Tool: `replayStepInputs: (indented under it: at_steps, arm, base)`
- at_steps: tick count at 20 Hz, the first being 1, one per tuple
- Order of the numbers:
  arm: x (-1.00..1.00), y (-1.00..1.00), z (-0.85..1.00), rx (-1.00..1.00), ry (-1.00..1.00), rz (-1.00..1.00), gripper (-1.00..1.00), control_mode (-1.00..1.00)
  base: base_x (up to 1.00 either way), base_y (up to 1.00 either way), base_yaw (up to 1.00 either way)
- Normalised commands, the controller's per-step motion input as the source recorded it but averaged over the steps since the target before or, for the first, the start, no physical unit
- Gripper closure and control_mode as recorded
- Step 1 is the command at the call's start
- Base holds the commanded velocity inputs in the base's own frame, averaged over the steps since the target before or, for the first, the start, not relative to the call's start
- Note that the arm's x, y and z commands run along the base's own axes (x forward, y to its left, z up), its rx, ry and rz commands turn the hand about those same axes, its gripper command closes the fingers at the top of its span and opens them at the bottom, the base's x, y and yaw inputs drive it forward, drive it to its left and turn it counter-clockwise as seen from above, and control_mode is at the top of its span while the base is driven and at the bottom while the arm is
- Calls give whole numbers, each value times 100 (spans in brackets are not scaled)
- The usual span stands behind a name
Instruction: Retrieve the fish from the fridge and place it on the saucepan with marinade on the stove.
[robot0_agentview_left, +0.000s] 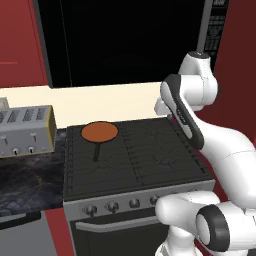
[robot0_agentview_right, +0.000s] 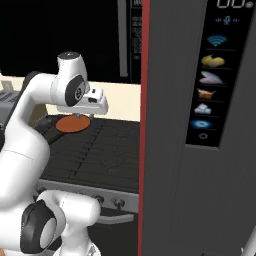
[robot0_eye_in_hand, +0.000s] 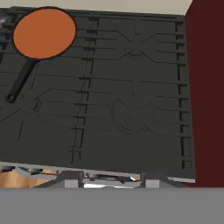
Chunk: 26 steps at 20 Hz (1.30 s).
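The saucepan with marinade, a shallow round pan of orange-brown sauce with a black handle, sits on the stove's back left burner. In the hand view the saucepan lies at the upper left, over the stove grates. My gripper hangs above the stove's front edge, right of the pan, shut on a thin silver-grey sliver, the fish. From the right base view the gripper is just above the saucepan. The fridge rises dark grey on the right.
A silver toaster stands on the dark stone counter left of the stove. Knobs line the stove front. A dark red panel borders the stove's right side. A lit control panel sits on the fridge.
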Motion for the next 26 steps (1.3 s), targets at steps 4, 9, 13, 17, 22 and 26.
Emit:
replayStepInputs:
  at_steps: [4, 9, 13, 17, 22, 26]
  arm:
    - [-23, 0, 0, 0, -2, 0, -100, -100]
    - [-85, 0, -6, 0, -11, 0, -100, -100]
    - [-99, 0, -10, 0, -13, -1, -100, -100]
    - [-99, -1, -14, 0, -12, 0, -100, -100]
    - [-79, -1, -11, 0, -6, -1, -100, -100]
    - [-59, 0, -16, 0, -5, -2, -100, -100]
  base:
    - [0, 0, 0]
    - [0, 0, 0]
    - [0, 0, 0]
    - [0, 0, 0]
    - [0, 0, 0]
    - [0, 0, 0]
